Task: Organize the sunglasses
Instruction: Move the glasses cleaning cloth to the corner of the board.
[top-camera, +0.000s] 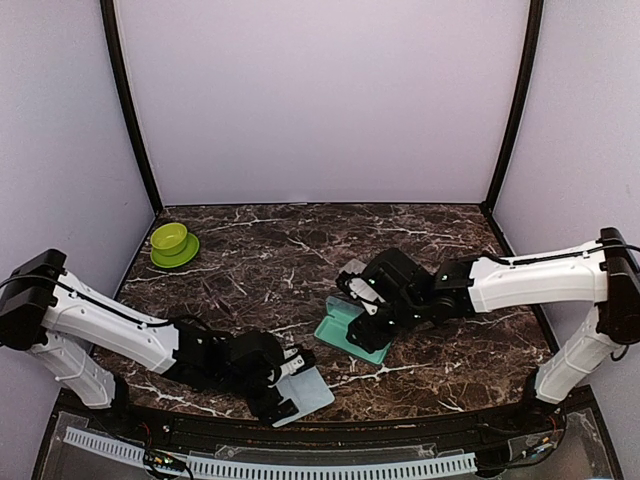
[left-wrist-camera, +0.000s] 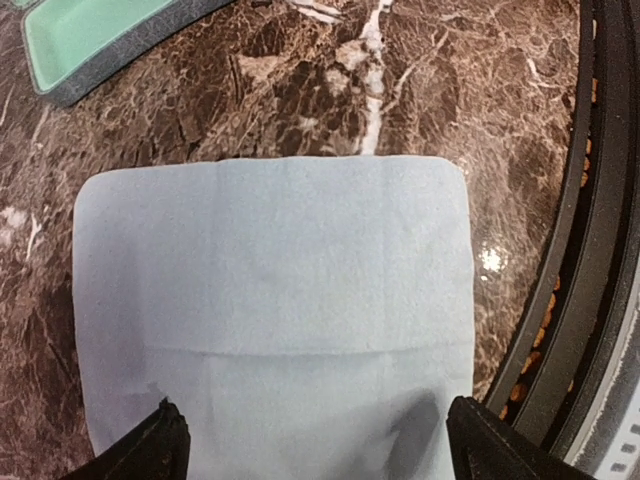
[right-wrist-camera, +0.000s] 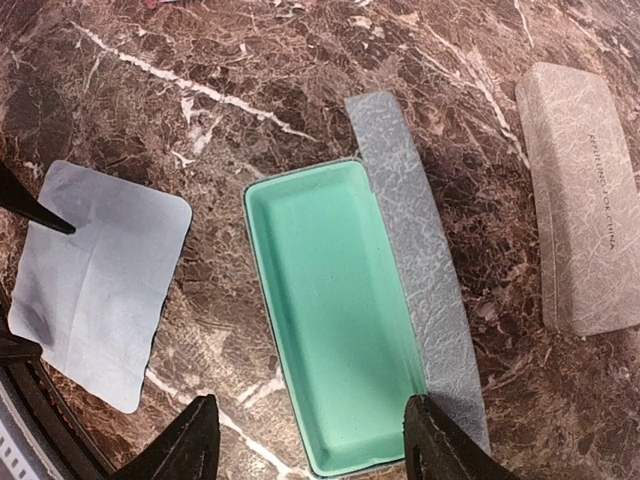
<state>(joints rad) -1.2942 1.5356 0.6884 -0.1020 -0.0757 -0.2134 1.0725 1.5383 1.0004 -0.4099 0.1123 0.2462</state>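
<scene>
The sunglasses lie on the table behind the cloth, partly in view. An open grey case with a teal lining (right-wrist-camera: 330, 310) lies on the marble table, its lid (right-wrist-camera: 410, 270) standing up along its far long side; from above this case (top-camera: 340, 328) sits right of the middle. My right gripper (right-wrist-camera: 315, 445) hovers open over the case's near end and holds nothing. One of its fingertips (right-wrist-camera: 195, 440) is over bare marble and the other is at the tray's rim. My left gripper (left-wrist-camera: 320, 450) is open above a pale blue cloth (left-wrist-camera: 275, 300) at the front edge, its fingertips (left-wrist-camera: 155, 445) straddling the cloth's near side.
A second grey case (right-wrist-camera: 585, 200), closed, lies to one side of the open one. A green bowl on a saucer (top-camera: 172, 243) stands at the back left. The table's black rim (left-wrist-camera: 590, 250) runs close beside the cloth (top-camera: 308, 390). Purple walls enclose the table.
</scene>
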